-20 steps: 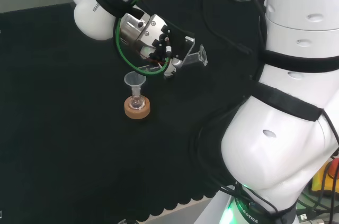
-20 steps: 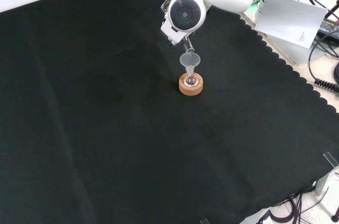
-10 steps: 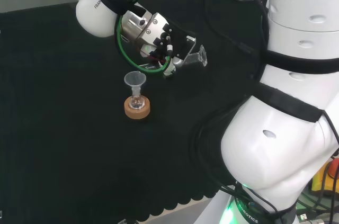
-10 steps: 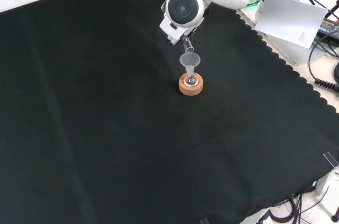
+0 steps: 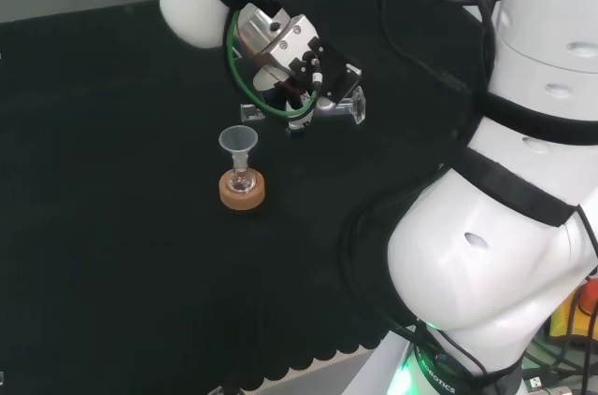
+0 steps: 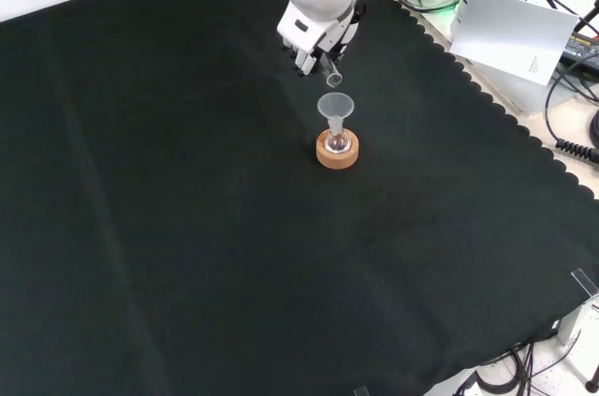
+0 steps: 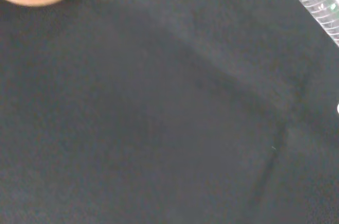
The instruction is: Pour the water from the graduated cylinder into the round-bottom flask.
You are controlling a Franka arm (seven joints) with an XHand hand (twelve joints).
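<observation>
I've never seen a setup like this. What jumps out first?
Big white arm links dominate the head view's right. Left of them, the hand holds a clear graduated cylinder tipped on its side above the black cloth. Just below stands a small round-bottom flask with a funnel on a cork ring.

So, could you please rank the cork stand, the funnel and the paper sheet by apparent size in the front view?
1. paper sheet, clearly largest.
2. cork stand and funnel: too alike to rank.
</observation>
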